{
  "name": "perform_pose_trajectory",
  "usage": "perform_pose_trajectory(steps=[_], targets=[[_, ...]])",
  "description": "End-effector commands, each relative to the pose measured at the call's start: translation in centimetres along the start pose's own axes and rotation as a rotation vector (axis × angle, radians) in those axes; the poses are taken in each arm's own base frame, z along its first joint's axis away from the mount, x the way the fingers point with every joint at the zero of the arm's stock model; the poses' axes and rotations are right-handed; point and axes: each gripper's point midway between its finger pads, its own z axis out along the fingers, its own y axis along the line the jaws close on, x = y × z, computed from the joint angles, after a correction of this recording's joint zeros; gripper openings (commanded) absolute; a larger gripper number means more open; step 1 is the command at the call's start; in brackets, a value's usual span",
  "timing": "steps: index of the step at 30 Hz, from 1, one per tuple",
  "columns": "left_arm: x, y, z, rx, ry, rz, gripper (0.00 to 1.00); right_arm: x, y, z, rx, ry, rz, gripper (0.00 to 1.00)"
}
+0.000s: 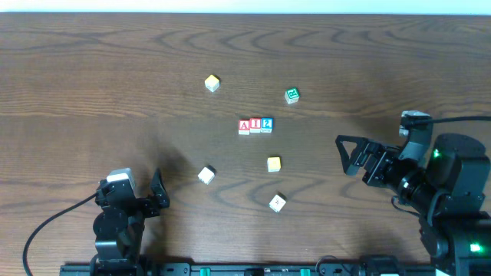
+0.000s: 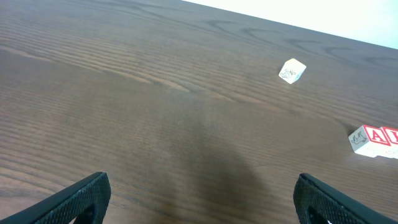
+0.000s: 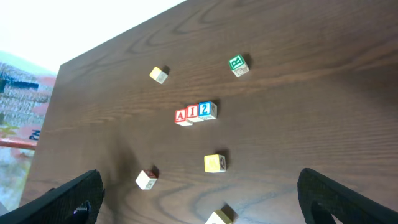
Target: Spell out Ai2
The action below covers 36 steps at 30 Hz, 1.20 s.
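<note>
Three small blocks stand touching in a row at the table's middle: a red A block (image 1: 244, 126), a red I block (image 1: 255, 126) and a blue 2 block (image 1: 266, 125). The row also shows in the right wrist view (image 3: 196, 112), and its left end in the left wrist view (image 2: 372, 137). My left gripper (image 1: 159, 192) is open and empty at the front left. My right gripper (image 1: 349, 156) is open and empty at the right, well away from the row.
Loose blocks lie around the row: a yellow-white one (image 1: 212, 83) at the back, a green one (image 1: 291, 95), a yellow one (image 1: 274, 164), a white one (image 1: 206, 175) and another white one (image 1: 277, 202) near the front.
</note>
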Motion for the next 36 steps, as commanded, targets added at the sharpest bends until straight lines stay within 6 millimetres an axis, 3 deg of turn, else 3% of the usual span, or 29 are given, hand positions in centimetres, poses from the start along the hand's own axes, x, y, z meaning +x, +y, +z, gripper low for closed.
perform_pose_trajectory(steps=[1, 10, 14, 17, 20, 22, 23, 29, 36], targets=[[0.7, -0.1, 0.3, 0.009, 0.011, 0.014, 0.95, 0.0, 0.3, 0.0, -0.011, 0.003, 0.000, 0.99], [0.7, -0.1, 0.3, 0.009, 0.011, 0.014, 0.95, 0.4, 0.0, 0.0, 0.002, 0.016, -0.012, 0.99], [0.7, -0.1, 0.3, 0.009, 0.011, 0.014, 0.96, 0.2, -2.2, -0.2, 0.127, -0.019, -0.276, 0.99], [0.7, -0.1, 0.3, 0.009, 0.011, 0.014, 0.95, 2.0, -3.5, 0.0, 0.144, -0.011, -0.484, 0.99], [0.7, -0.1, 0.3, 0.009, 0.011, 0.014, 0.95, 3.9, -5.5, 1.3, 0.171, -0.028, -0.571, 0.99], [0.7, -0.1, 0.3, 0.009, 0.011, 0.014, 0.96, 5.2, -7.0, 2.6, 0.188, -0.033, -0.573, 0.99], [0.7, -0.1, 0.3, 0.009, 0.011, 0.014, 0.95, 6.7, -8.4, 3.8, 0.199, -0.011, -0.563, 0.99], [0.7, -0.1, 0.3, 0.009, 0.011, 0.014, 0.95, 12.2, -12.4, 7.0, 0.212, 0.065, -0.508, 0.99], [0.7, -0.1, 0.3, 0.009, 0.011, 0.014, 0.95, 15.2, -14.3, 8.3, 0.199, 0.017, -0.456, 0.99]])
